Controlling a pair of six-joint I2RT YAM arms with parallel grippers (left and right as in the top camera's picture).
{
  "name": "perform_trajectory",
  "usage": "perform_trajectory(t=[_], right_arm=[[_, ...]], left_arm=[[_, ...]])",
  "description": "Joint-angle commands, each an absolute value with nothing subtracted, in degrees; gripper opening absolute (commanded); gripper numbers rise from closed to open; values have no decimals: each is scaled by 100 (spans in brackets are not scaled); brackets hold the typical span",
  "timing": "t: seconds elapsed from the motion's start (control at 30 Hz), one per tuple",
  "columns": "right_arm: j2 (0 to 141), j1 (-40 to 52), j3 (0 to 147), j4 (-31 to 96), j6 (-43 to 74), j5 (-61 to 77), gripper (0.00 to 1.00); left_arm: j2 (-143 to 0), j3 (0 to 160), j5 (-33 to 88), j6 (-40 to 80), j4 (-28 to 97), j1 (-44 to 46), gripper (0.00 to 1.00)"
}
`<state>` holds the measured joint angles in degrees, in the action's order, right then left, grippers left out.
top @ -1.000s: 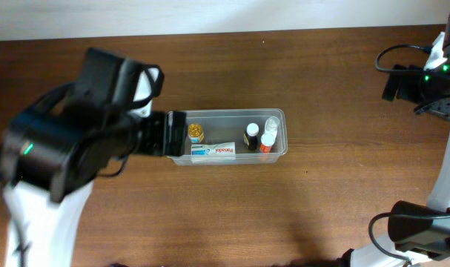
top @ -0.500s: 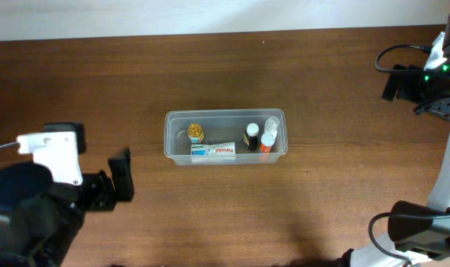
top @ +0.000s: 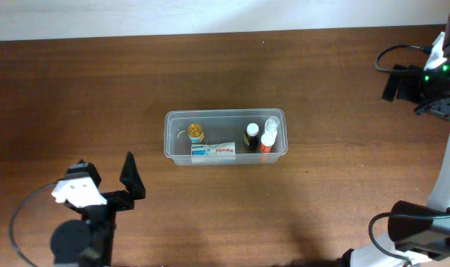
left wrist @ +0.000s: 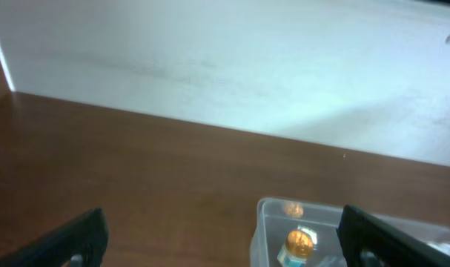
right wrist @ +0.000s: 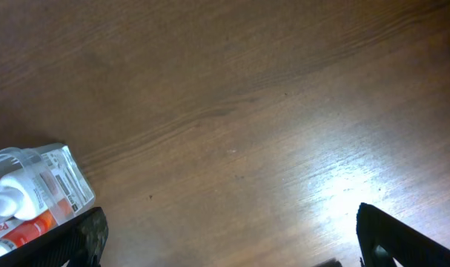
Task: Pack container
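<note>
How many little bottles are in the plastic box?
4. An amber bottle sits at the container's left end; a dark bottle, a clear bottle and an orange bottle cluster at its right. None seems hidden.

Dark brown wood table (top: 321,89) here, fine grain with a soft sheen where light catches it, the container (top: 225,113) clear, smooth, glossy plastic, the left gripper (left wrist: 223,241) looking like matt black plastic, and the wall (left wrist: 210,59) behind a smooth, matt white.
</note>
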<state>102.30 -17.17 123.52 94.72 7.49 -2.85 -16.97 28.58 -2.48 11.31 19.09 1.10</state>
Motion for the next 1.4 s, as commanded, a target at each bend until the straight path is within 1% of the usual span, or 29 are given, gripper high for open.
perform_trajectory(t=[0.0,0.13,0.37,0.7,0.8,0.93,1.07,1.27,1.37], right_arm=[[10239,-1737,12342,9472,731,-349,98],[10239,-1737,12342,9472,731,-349,98],[10239,-1737,12342,9472,731,-349,98],[10239,-1737,12342,9472,731,-349,98],[10239,-1737,12342,9472,731,-349,98],[10239,-1737,12342,9472,731,-349,98],[10239,-1737,12342,9472,731,-349,98],[10239,-1737,12342,9472,731,-349,99],[10239,-1737,12342,9472,731,-349,98]], left_arm=[[-1225,2119,401,1037,1352,-115,100],[-722,1472,519,1035,799,-231,100],[-117,788,517,1035,388,-231,100],[-27,45,475,1037,-576,-226,99],[-27,47,471,904,-517,-224,99],[-27,47,475,445,-421,-224,100],[-27,47,360,292,499,-224,100],[-27,47,-1,268,480,-213,100],[-30,47,23,272,478,-215,100]])
